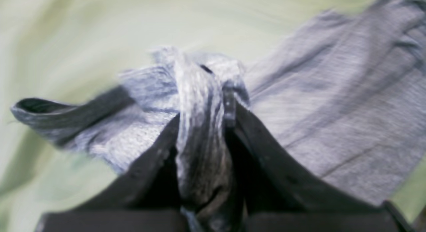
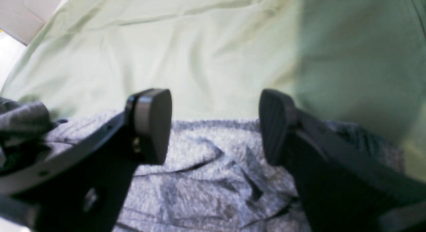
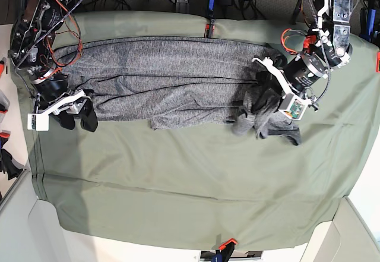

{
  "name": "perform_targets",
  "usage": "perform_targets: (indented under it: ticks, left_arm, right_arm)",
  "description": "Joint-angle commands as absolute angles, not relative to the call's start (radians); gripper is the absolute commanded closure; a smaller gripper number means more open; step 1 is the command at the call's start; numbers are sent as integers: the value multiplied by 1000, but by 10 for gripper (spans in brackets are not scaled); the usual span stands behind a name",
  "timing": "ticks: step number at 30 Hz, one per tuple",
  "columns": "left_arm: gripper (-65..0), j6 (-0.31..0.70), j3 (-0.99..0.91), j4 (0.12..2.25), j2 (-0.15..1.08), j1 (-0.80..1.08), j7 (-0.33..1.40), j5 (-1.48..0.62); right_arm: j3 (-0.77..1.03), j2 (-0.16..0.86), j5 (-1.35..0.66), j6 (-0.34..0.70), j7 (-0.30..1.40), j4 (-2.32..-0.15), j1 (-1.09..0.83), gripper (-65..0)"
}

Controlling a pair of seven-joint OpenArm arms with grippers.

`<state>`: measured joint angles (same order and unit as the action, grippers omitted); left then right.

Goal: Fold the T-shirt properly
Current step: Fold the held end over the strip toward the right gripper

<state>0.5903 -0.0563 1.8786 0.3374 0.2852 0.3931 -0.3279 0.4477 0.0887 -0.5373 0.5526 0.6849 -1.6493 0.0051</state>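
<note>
Bunched grey knit sits pinched between the dark fingers of the left gripper (image 1: 203, 125), clamped tight on a gathered fold of the T-shirt (image 3: 172, 87). Shirt lies stretched w/ wrinkles across the far half of the olive-green sheet (image 3: 196, 179), one end crumpled and lifted at that gripper. Right gripper (image 2: 214, 125) hovers over the shirt's opposite end, fingers wide apart, nothing betw. them.
</note>
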Motion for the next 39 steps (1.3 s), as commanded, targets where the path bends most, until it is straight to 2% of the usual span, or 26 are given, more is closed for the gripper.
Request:
perform_targets:
  ticks: [1, 8, 13, 16, 21, 22, 25, 27, 33, 39]
  left_arm:
    - [0, 595, -29, 1916, 346, 283, 371, -321]
    - [0, 594, 211, 1946, 346, 283, 378, -222]
    - [0, 498, 364, 1946, 346, 282, 369, -147]
    - [0, 440, 415, 1944, 346, 280, 370, -61]
    - [0, 430, 420, 1944, 346, 280, 370, -52]
    - [-29, 430, 420, 1944, 346, 280, 370, -52]
    - [-225, 430, 419, 1944, 347, 280, 379, -58]
    - [-285, 430, 419, 1947, 346, 280, 416, -95]
    - [-286, 430, 412, 2059, 347, 283, 453, -177]
    - [-286, 431, 336, 2151, 352, 283, 484, -220]
  right_arm:
    - [450, 99, -556, 557, 663, -1665, 18, -407]
    - [450, 99, -545, 556, 663, -1665, 19, -407]
    - [451, 100, -542, 556, 663, -1665, 19, -407]
    - [451, 100, -541, 554, 663, -1665, 19, -407]
    - [450, 100, -542, 554, 662, -1665, 19, -407]
    - [450, 100, -542, 554, 663, -1665, 19, -407]
    - [450, 100, -542, 554, 663, -1665, 19, -407]
    - [450, 99, -545, 554, 663, -1665, 19, -407]
    - [450, 99, -604, 555, 671, -1665, 19, -407]
    - [421, 97, -746, 583, 768, -1665, 19, -407]
